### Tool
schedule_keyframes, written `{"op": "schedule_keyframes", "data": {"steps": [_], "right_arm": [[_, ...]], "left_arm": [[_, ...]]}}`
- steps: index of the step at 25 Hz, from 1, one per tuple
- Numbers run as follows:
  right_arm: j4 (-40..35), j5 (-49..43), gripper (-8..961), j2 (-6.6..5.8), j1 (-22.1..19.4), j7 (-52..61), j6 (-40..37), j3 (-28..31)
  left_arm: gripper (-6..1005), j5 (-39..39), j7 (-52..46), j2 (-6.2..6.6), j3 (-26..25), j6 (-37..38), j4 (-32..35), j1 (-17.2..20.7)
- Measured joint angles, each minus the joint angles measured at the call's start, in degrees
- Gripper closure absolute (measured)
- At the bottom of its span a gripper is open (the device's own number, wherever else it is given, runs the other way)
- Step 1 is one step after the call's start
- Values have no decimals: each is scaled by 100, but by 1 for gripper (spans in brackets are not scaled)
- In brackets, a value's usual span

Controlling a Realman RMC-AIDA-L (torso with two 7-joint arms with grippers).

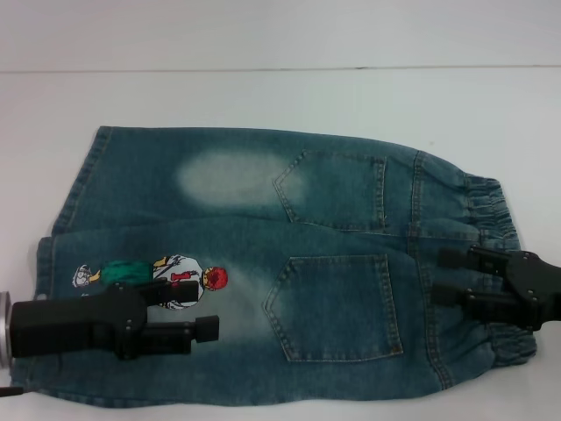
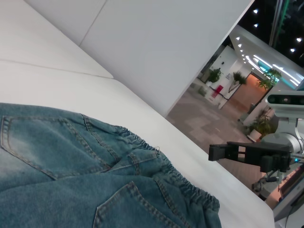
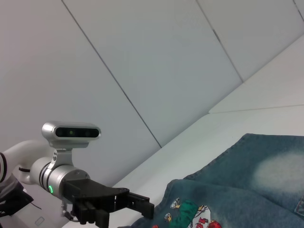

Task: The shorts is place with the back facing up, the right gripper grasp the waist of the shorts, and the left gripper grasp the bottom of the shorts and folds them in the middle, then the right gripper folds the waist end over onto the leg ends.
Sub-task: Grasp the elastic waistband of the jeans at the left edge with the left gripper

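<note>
— So, where are the shorts (image 1: pixel 289 263)?
— Flat on the white table (image 1: pixel 263 96), back side up. Both patch pockets (image 1: pixel 337 303) showing, waist (image 1: pixel 495 263) out at 3 o'clock, leg ends (image 1: pixel 66 219) at 9 o'clock. Not folded yet.
— Print?
— Cartoon player (image 1: pixel 166 276) with red hair, on the nearer leg, close to its hem. Pale faded patch (image 1: pixel 232 175) on the far leg.
— Right gripper?
— Right gripper (image 1: pixel 451 276) is over the elastic waistband at 3 o'clock, all black, fingers pointing in toward the pockets. Two fingers sit apart with a clear gap, nothing between them. Whether it touches the cloth or sits just above it, can't tell.
— Left one?
— Left gripper (image 1: pixel 197 311) is at about 8 o'clock, over the nearer leg, just beside the print, partly covering it. Fingers spread, not holding denim. Silver wrist (image 3: pixel 52 178) with the green ring shows from the right wrist camera, fingers parted there too.
— Anything from the left wrist camera?
— Waistband and pockets, and the right gripper farther off past the waist, seemingly clear of the fabric.
</note>
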Motion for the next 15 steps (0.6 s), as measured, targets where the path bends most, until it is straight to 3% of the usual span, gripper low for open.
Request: {"op": "schedule_keyframes", "data": {"steps": [15], "right_arm": [[0,-18,72,10,-26,0,-39,0]], "left_arm": [[95,46,-28,0,38,53,1,-7]]}}
